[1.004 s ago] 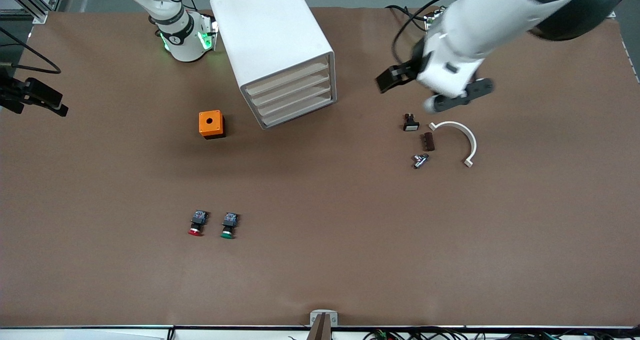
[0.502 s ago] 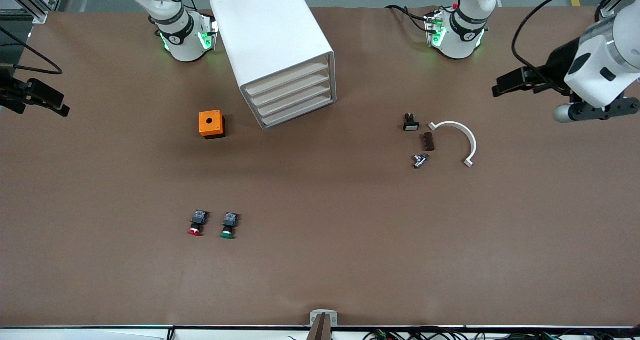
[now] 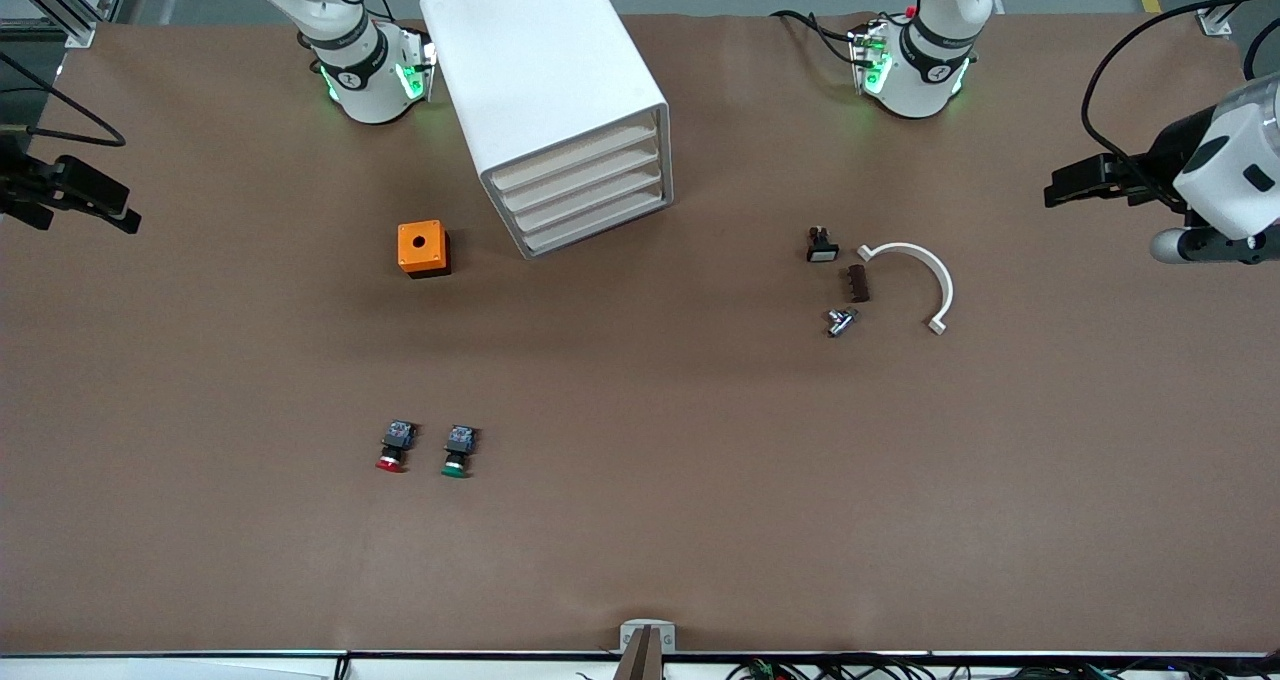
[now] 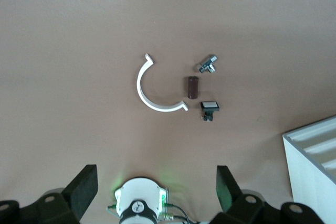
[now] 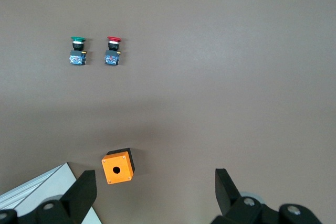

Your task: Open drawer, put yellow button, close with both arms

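Hovering apart, both claws open, drawer (image 3: 580, 156) shut

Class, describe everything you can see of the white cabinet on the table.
The cabinet is a big white box with rounded edges, smooth like plastic. Its front holds four shallow cream-fronted drawers, all shut, including the top drawer. It stands upright on the brown table, turned at an angle, beside the right arm's base. Nothing touches it; the orange box lies apart, nearer the camera.
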Robot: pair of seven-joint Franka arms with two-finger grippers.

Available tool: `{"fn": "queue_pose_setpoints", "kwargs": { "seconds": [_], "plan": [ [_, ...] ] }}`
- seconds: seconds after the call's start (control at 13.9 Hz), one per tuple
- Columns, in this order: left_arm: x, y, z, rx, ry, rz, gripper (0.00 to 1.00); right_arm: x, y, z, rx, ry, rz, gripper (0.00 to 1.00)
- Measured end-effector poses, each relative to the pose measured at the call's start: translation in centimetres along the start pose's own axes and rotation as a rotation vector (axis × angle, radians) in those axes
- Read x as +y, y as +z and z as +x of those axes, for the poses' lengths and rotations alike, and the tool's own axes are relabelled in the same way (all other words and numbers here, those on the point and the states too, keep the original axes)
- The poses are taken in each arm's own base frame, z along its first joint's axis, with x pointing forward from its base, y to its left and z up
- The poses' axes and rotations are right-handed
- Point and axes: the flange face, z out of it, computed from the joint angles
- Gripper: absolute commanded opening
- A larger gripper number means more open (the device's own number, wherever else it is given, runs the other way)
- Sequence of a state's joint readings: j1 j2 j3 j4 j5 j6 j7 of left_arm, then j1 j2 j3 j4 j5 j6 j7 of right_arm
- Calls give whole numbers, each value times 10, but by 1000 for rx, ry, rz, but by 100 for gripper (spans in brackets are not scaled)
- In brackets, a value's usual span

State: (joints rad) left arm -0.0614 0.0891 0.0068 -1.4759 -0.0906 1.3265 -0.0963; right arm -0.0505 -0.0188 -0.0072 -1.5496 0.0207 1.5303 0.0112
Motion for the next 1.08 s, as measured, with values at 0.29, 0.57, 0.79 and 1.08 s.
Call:
{"fn": "queue_pose_setpoints", "kwargs": {
  "seconds": [0.29, 0.57, 0.79, 1.08],
  "plan": [
    [-15, 36, -13, 118, 9, 18, 99, 0, 0, 0, 1, 0, 1, 100],
    [-53, 27, -44, 233, 11, -1, 99, 0, -1, 0, 1, 0, 1, 100],
    [-65, -2, -57, 301, 13, -2, 99, 0, -1, 0, 1, 1, 1, 100],
    [-65, -37, -65, 336, 37, 34, 99, 0, -1, 0, 3, 1, 1, 100]
  ]
}}
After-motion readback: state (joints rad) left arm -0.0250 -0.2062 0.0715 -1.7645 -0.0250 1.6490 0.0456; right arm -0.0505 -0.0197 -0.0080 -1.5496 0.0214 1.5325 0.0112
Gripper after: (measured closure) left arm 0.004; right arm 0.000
